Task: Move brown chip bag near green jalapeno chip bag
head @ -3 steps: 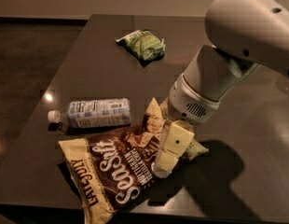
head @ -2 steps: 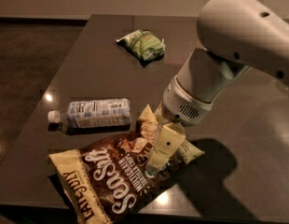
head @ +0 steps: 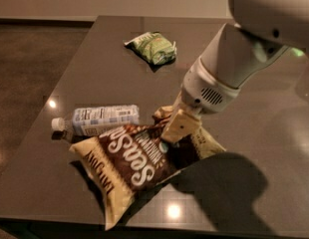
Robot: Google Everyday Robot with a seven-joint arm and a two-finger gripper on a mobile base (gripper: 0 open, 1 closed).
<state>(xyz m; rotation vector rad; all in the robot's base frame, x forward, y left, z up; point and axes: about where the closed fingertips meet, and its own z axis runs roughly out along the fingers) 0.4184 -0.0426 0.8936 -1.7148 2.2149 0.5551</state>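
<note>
Camera view: the likeliest slip, as I judge it, is the brown chip bag (head: 137, 166) sliding out of the gripper (head: 178, 128) on the way. The hold is only on a thick, bunched upper part, and most of the bag trails below and in front of the tool, its lower corner on the table (head: 109, 73). A clear plastic bottle (head: 102, 119) lies just beside the gripper, seemingly touching the bag's edge, so a careless sweep could roll it along. The green jalapeno chip bag (head: 153, 47) sits well beyond the gripper, far up the table, and an overshoot could shove it. The gripper hangs low, its fingers apparently pinched together on the brown bag's bunched upper part, touching nothing else
</note>
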